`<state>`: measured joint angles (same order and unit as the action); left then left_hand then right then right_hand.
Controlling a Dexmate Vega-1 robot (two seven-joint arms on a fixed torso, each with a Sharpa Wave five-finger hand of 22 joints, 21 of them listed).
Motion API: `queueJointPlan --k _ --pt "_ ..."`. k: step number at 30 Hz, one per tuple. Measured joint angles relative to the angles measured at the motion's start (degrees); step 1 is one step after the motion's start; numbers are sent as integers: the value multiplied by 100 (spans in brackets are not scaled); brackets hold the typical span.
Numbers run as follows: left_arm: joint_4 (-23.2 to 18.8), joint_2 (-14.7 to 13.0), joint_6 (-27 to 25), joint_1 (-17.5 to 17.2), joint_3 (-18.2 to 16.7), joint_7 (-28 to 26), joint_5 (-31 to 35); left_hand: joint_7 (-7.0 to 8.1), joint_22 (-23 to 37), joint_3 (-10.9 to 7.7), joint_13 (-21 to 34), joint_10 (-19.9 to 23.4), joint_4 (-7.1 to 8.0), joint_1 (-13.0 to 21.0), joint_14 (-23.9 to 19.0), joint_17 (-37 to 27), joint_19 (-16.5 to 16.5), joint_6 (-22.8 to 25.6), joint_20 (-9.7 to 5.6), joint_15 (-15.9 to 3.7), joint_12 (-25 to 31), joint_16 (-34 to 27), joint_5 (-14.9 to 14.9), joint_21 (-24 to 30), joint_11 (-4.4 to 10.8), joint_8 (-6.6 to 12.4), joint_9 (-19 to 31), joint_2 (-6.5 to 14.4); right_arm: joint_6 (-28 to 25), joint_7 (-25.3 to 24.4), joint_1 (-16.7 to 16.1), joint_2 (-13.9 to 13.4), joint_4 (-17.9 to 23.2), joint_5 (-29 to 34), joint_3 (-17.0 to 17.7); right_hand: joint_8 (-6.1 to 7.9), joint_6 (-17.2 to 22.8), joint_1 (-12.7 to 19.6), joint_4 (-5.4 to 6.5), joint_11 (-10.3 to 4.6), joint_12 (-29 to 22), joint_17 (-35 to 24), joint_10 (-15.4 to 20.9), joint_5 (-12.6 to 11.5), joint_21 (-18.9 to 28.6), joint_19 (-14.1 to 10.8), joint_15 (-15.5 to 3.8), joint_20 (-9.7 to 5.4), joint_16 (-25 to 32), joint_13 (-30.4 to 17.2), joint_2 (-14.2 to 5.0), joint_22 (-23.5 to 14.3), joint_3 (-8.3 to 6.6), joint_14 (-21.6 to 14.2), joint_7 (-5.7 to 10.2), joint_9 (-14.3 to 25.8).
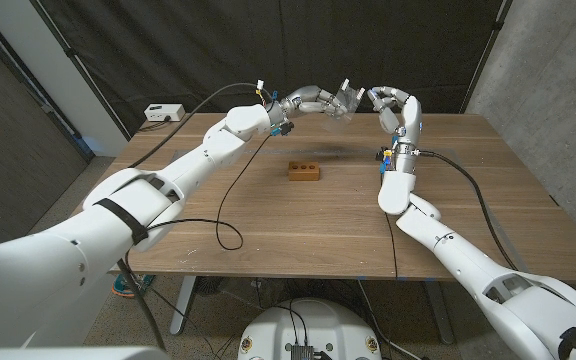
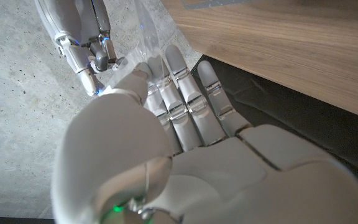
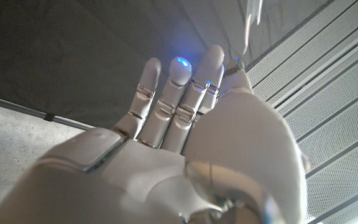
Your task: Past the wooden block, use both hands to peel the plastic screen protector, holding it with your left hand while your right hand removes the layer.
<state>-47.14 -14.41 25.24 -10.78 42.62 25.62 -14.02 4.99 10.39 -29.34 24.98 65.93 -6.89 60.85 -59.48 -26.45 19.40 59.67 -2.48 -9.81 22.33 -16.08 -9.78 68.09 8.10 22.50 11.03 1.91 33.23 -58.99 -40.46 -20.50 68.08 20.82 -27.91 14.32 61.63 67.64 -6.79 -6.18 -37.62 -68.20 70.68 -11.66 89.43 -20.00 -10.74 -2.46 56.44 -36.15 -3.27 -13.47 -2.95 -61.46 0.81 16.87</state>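
Note:
Both hands are raised above the table's far side, past the wooden block (image 1: 304,171). My left hand (image 1: 311,100) holds the clear plastic screen protector (image 1: 346,99) up in the air; in the left wrist view the sheet (image 2: 146,34) lies against its fingertips (image 2: 174,65). My right hand (image 1: 392,106) faces it from the other side. Two of its fingers (image 2: 96,55) are close together near the sheet's edge. In the right wrist view a thin clear strip (image 3: 252,17) rises just off the tips of the right hand (image 3: 194,93), not pinched there.
The wooden block with dark holes lies mid-table, below and nearer than the hands. A white box (image 1: 162,112) sits at the table's far left corner. A black cable (image 1: 230,200) loops over the left part of the table (image 1: 488,200). A dark curtain hangs behind.

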Motion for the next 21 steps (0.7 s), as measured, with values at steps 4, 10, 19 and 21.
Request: queueJointPlan --k 4,10,19,21 --pt "37 14 1 12 2 3 0 0 0 -15 9 0 -15 -1 0 0 0 0 0 0 0 0 0 0 0 0 0 0 53 0 43 -14 -30 -10 -33 18 57 0 -24 0 -32 -53 63 -1 0 0 -2 0 36 -38 0 0 -24 -3 5 5" --pt "167 66 49 64 10 16 1 0 0 -15 14 0 -15 -1 -10 -26 0 0 0 10 0 12 0 0 0 0 0 0 115 34 100 -41 -69 -28 -90 18 83 -2 -24 0 -55 -118 63 -1 0 0 -9 0 59 -63 2 0 -23 -49 -20 14" --pt "433 166 147 166 31 27 13 0 1 -15 14 0 -15 -13 -10 -26 -20 0 21 10 0 22 1 37 1 0 0 -15 266 180 182 -74 -157 -65 -174 18 104 -406 144 45 -55 -134 80 -2 -1 39 -9 22 59 -73 99 1 81 -50 -40 -13" --pt "531 200 168 198 39 30 16 0 1 -15 14 0 -15 -13 -10 -26 -20 0 21 10 -1 22 1 37 0 0 0 -15 332 212 196 -78 -176 -67 -188 18 104 -448 168 54 -55 -128 70 -2 -1 64 -9 -3 59 -73 114 1 104 -49 -40 -13"
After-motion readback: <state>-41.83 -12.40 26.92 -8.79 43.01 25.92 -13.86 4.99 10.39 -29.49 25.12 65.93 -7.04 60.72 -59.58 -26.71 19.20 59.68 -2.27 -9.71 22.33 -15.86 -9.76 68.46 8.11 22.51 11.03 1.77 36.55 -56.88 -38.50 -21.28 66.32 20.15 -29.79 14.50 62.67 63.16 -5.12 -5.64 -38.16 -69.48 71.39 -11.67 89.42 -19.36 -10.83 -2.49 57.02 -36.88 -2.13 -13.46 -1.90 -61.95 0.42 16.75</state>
